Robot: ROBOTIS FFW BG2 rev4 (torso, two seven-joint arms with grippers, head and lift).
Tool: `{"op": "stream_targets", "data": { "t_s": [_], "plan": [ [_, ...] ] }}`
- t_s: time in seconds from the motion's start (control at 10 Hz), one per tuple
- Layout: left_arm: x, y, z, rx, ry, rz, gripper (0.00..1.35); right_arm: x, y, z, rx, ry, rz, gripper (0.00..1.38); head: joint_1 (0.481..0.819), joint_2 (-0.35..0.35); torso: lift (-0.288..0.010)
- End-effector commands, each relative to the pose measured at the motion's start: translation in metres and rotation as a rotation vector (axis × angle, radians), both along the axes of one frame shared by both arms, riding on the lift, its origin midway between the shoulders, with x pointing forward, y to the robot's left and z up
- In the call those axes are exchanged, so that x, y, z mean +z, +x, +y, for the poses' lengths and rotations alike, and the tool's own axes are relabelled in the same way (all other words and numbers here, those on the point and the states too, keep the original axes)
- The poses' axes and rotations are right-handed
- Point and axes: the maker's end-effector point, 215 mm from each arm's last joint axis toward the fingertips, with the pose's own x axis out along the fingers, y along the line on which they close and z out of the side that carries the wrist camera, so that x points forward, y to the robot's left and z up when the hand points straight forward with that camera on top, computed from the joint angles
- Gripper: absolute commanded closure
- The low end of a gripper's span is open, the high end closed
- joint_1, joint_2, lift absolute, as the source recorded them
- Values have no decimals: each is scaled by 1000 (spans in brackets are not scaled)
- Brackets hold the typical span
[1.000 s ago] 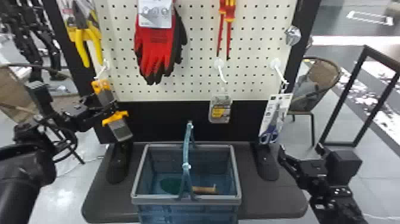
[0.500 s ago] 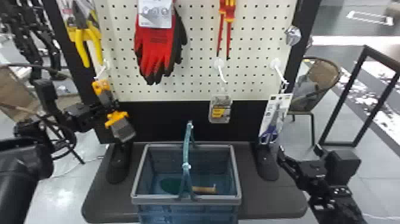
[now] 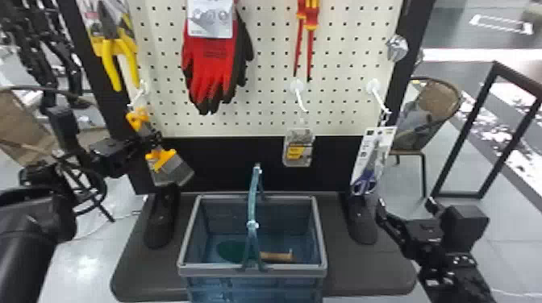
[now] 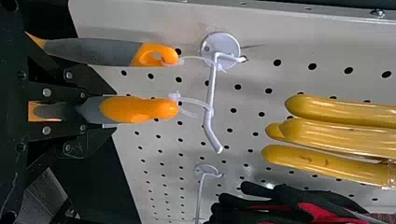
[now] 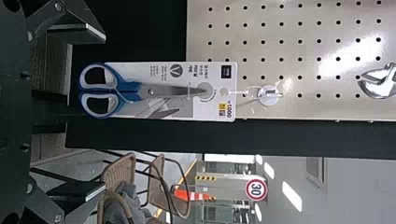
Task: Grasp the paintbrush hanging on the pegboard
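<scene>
Grasp looks made: my left gripper (image 4: 100, 110) pinches the paintbrush (image 4: 140, 109) handle tight, its tie loop (image 4: 190, 101) not yet off the pegboard hook (image 4: 212, 121). Right gripper (image 5: 98, 109) waits, fingers spread wide, facing packaged scissors (image 5: 154, 91).

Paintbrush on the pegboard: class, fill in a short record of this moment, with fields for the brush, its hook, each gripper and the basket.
Paintbrush: orange handle, hanging slanted in front of the pegboard
Hook: white, joined to the handle end by a white loop
Left gripper: fingers shut on the paintbrush handle
Right gripper: open, facing the packaged scissors
Basket: blue, on the table below the pegboard, handle upright
</scene>
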Motion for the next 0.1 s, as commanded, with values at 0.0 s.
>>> {"op": "stream_targets", "data": {
  "t_s": [0.0],
  "plan": [
    [1, 0, 1, 3, 0, -3, 1202, 0, 0, 0, 0, 0, 1, 182, 549, 0, -100]
  ]
}}
